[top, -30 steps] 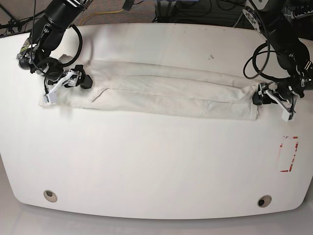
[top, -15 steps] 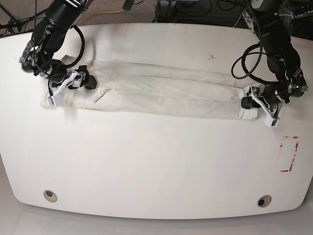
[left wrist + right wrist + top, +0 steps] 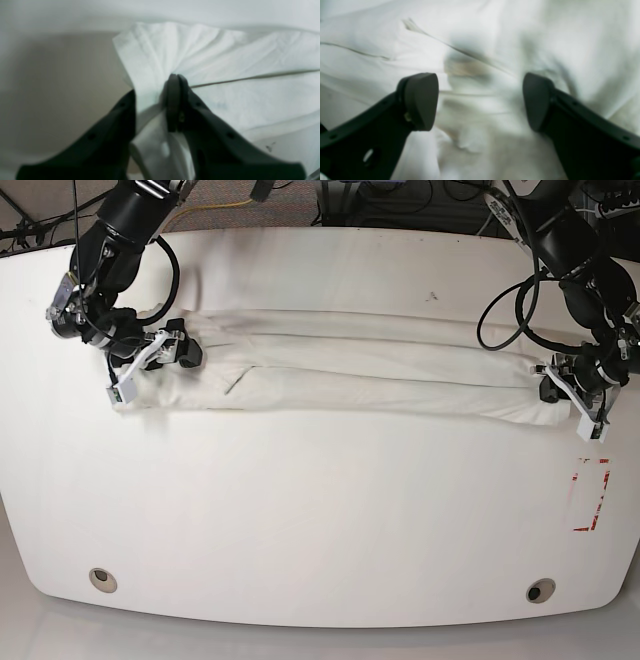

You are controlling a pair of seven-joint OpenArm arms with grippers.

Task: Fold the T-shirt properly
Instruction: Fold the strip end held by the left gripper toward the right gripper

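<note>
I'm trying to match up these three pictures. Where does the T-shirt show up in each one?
Base: the T-shirt lies as a long folded band across the table's far half, an arm at each end.
Left wrist: it fills the upper right, its corner pinched by the left fingers.
Right wrist: it fills nearly the whole picture, under the open right fingers.
Shared landmark: the long fold line along the cloth.
</note>
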